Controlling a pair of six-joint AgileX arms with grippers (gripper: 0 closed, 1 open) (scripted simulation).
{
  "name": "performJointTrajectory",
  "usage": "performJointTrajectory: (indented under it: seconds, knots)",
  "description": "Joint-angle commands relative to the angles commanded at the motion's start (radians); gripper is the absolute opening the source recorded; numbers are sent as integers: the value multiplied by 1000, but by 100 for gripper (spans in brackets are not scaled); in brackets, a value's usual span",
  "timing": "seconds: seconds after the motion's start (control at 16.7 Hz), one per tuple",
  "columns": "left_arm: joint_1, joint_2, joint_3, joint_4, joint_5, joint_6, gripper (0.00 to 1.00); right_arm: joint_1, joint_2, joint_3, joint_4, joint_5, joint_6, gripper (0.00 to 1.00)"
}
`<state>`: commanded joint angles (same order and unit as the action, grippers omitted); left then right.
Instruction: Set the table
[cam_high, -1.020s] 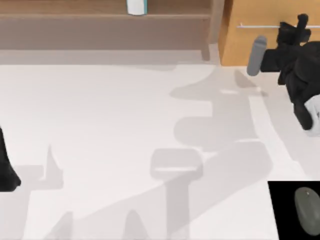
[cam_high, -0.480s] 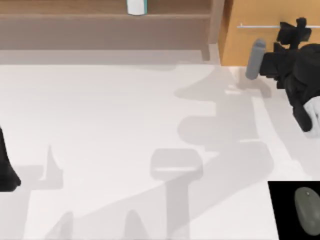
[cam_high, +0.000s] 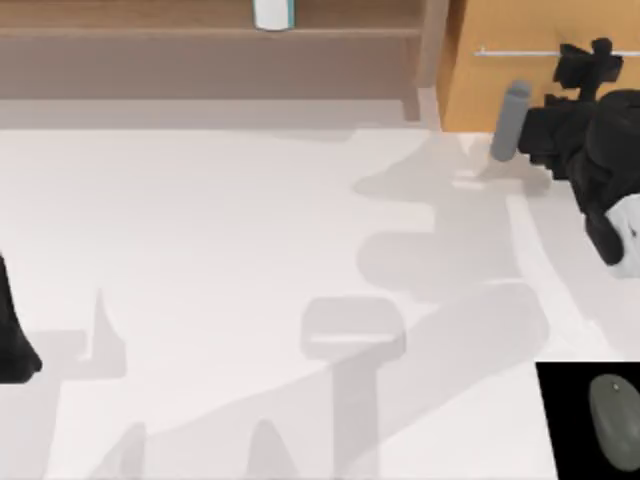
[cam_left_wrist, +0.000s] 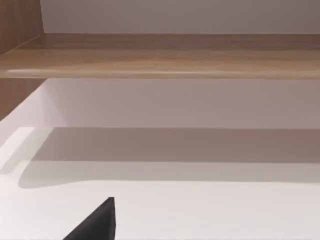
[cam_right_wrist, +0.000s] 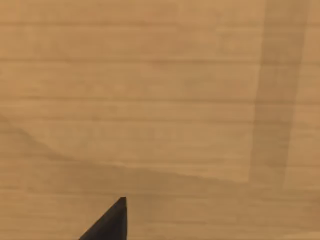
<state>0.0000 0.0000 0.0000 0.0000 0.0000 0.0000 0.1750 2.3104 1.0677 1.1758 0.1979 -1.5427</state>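
Note:
The white table (cam_high: 220, 230) spreads across the top view with nothing standing on its middle. My right gripper (cam_high: 585, 62) is at the far right, up against the orange-wood cabinet (cam_high: 470, 90) and close to its silver bar handle (cam_high: 520, 52). A grey cylinder (cam_high: 509, 120) sticks out from that arm over the table's far edge. In the right wrist view the cabinet's wood front (cam_right_wrist: 150, 100) is very near. My left arm (cam_high: 12, 340) stays parked at the table's left edge, and its wrist view looks across the table (cam_left_wrist: 200, 210) to the shelf (cam_left_wrist: 165, 55).
A brown wooden shelf (cam_high: 200, 60) runs along the back, with a white and teal cup (cam_high: 272, 12) on it. A grey mouse (cam_high: 612, 405) lies on a black mat (cam_high: 560, 420) at the front right corner.
My right arm has shifted slightly, and its grey cylinder now stands more upright near the cabinet. Its shadow on the table has slid a little to the right. The left arm has not moved.

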Motion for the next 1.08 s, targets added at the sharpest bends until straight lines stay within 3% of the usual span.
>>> performJointTrajectory:
  seconds: [1.08]
  knots:
    - [0,0,0,0,0,0,100,16,-77,-181,104,21,2,100]
